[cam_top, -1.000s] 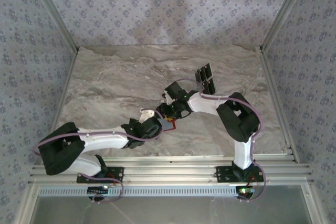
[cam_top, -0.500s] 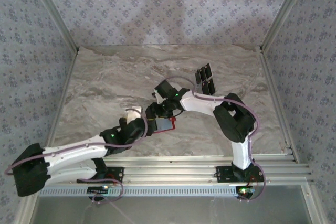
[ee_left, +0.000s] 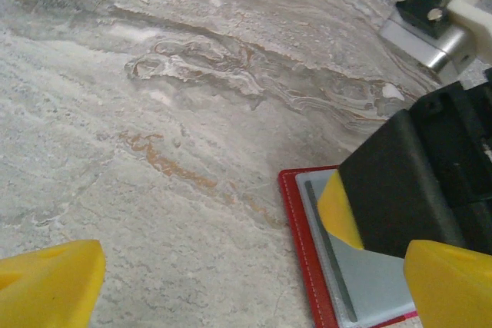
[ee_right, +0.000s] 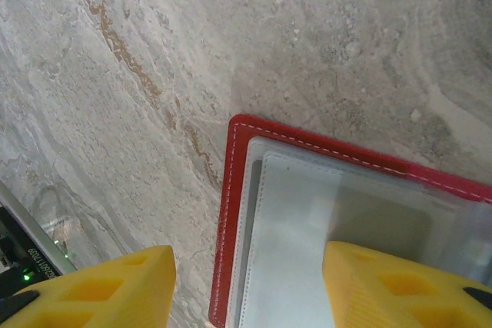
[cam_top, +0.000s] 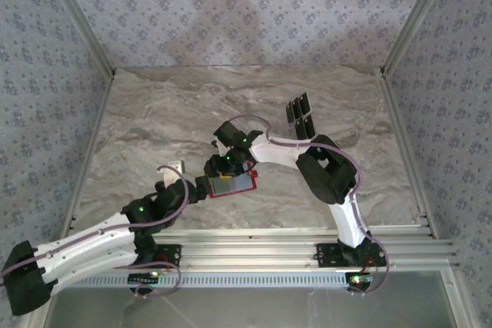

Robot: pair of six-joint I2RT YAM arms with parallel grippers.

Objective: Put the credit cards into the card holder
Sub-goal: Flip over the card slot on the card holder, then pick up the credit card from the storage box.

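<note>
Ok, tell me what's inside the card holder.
The open card holder shows greyish clear pockets with no black card visible in them. A finger of the right claw covers part of the pocket, so that part can't be checked.

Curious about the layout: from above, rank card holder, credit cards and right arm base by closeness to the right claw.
1. Card holder, directly under the right claw.
2. Credit cards, farther back on the right.
3. Right arm base, at the near edge.

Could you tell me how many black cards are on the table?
4, seemingly: small thin black rectangular cards clustered two by two, right of centre on the grey marbled table; overlaps may hide others.
</note>
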